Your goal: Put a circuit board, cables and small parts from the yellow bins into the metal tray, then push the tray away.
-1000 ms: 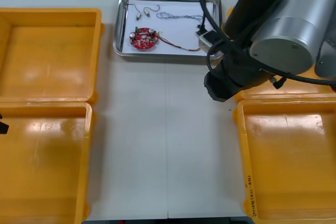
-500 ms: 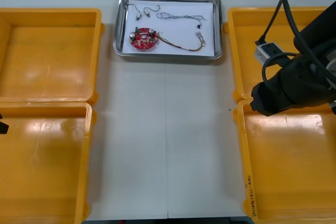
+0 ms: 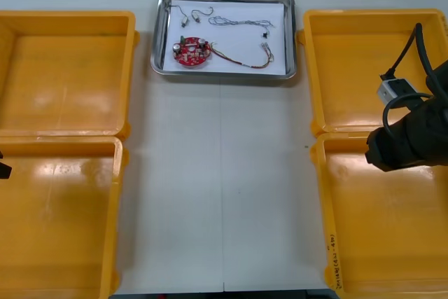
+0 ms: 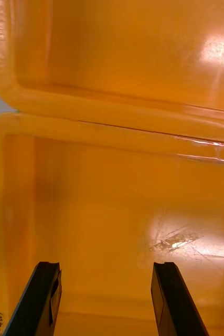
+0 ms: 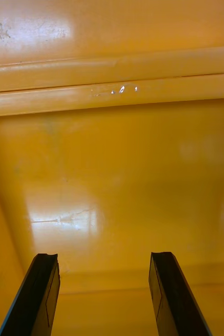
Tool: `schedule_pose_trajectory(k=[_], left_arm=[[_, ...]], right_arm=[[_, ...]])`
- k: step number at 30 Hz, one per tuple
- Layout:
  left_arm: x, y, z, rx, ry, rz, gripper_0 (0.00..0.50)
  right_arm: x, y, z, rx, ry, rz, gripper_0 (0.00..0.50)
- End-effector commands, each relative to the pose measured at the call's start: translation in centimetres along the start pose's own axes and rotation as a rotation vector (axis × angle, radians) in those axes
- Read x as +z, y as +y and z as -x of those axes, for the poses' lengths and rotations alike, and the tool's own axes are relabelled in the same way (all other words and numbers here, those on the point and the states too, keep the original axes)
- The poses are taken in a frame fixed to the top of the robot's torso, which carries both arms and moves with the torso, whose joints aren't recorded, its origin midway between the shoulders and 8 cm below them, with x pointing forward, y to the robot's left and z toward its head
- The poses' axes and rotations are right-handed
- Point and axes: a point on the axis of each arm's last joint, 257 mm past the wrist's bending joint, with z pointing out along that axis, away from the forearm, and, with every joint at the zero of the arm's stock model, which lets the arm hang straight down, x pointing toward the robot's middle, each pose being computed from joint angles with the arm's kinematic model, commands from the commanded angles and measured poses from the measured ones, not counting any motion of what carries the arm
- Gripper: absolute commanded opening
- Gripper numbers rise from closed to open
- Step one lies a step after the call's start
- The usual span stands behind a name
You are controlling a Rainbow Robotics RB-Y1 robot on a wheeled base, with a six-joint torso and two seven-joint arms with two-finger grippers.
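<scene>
The metal tray (image 3: pixel 165 33) lies at the table's far middle, white inside. In it are a round red circuit board (image 3: pixel 191 52), a twisted blue and white cable (image 3: pixel 240 22), a red and yellow cable (image 3: pixel 241 62) and small metal parts (image 3: pixel 190 13). My right arm (image 3: pixel 406 143) hangs at the right side over the seam between the two right bins. In the right wrist view my right gripper (image 4: pixel 106 299) is open over the near right bin's bare floor (image 4: pixel 117 210). My left gripper (image 5: pixel 104 294) is also open, above the near left bin's floor (image 5: pixel 117 184).
Two yellow bins stand at each side: far left (image 3: pixel 66 68), near left (image 3: pixel 59 222), far right (image 3: pixel 357 68), near right (image 3: pixel 385 236). All look bare inside. A strip of light table (image 3: pixel 220 187) runs between them up to the tray.
My right arm has drawn back from beside the tray's right end, moving right and nearer, to over the right bins. The tray and its contents have stayed put.
</scene>
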Motion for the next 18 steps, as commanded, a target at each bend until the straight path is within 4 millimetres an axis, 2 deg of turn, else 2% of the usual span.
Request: schedule_pose_trajectory(k=[1,8,18], left_arm=[[-0.5,0.4,-0.2,-0.024,-0.017,0.014,0.5],[-0.5,0.4,-0.2,-0.024,-0.017,0.014,0.5],[-0.5,0.4,-0.2,-0.024,-0.017,0.014,0.5]], right_arm=[[-0.5,-1.3,0.2,0.08,-0.044,-0.026,0.5],[0.3,-1.5,0.0,0.108,-0.043,-0.034,0.5],[1.3,-0.3,-0.2,0.133,-0.038,0.005,0.5]])
